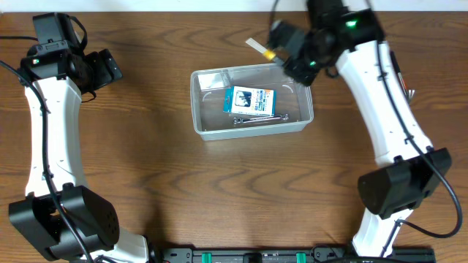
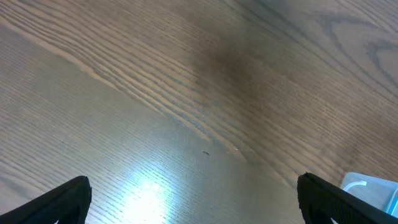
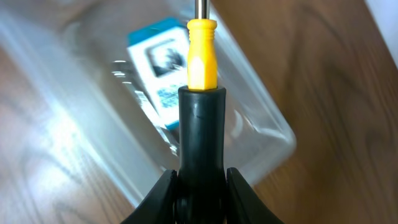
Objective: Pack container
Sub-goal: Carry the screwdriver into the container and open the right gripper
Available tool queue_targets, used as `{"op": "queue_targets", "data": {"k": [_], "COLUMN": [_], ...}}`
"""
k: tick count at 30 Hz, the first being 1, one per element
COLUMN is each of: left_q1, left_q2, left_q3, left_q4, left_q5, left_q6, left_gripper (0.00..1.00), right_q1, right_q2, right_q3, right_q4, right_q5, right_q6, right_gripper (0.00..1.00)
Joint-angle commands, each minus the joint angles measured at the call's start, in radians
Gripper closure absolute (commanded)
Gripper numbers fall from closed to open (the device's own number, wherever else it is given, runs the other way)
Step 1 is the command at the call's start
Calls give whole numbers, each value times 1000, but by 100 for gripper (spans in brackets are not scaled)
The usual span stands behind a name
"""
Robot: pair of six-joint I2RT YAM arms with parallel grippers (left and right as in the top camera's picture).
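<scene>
The container (image 1: 210, 123) is a clear rectangular tub at the table's middle; it also shows in the right wrist view (image 3: 264, 127). Inside lie a small blue-and-white box (image 1: 248, 101) and thin metal tools (image 1: 259, 119). My right gripper (image 1: 284, 52) is shut on a screwdriver (image 1: 269, 53) with a black and yellow handle (image 3: 202, 62), held above the tub's far right corner, shaft pointing far-left. The fingers (image 3: 202, 180) clamp the black part of the handle. My left gripper (image 1: 110, 69) is open and empty over bare wood at the far left (image 2: 193, 199).
The table is brown wood. A corner of the tub (image 2: 367, 186) shows at the lower right of the left wrist view. The box also shows, blurred, in the right wrist view (image 3: 158, 68). A black rail runs along the front edge (image 1: 292, 254).
</scene>
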Motion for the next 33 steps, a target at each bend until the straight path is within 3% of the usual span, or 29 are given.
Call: {"op": "queue_targets", "data": {"k": [1,13,22,27,29,33], "left_q1": [3,3,3,3,3,3], "left_q2": [5,5,5,5,5,5], "left_q3": [5,5,5,5,5,5], "left_q4": [-3,-3,-3,-3,-3,-3], "left_q5": [-8,-8,-8,-8,-8,-8], "left_q6": [-10,-10,-10,-10,-10,-10], "left_gripper": [2,2,2,2,2,2], "right_q1": [53,114,115,116,117,117], "right_q2": [11,82,129,129,126,118], "right_q3": [-17,-204,-312,-311,-306,-267], "right_q4": [-8,85,200,235,241,233], "right_q5": [-52,-32,-29,-29,-29,-35], "right_q6": [-187,-193,-86,-27,6,100], "right_gripper": [99,98,84,37,13,8]}}
